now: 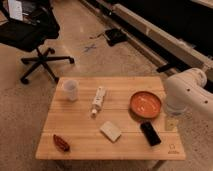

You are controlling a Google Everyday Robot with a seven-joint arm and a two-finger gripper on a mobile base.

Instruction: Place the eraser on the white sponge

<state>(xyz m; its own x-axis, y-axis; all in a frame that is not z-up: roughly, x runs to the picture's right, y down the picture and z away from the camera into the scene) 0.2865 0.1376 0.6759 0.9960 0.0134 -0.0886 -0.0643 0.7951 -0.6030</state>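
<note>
The eraser [150, 133], a small flat black block, lies on the wooden table [80, 145] near its front right. The white sponge [111, 131], a cream-white pad, lies to the eraser's left, apart from it. My gripper [172, 121] hangs below the white arm [187, 92] at the table's right edge. It is just right of and slightly behind the eraser, and not touching it.
An orange plate [146, 104] sits behind the eraser. A white tube [98, 100] lies mid-table and a white cup [70, 90] stands at the back left. A dark red-brown oblong object [61, 143] lies at the front left. A black office chair [35, 37] stands beyond the table.
</note>
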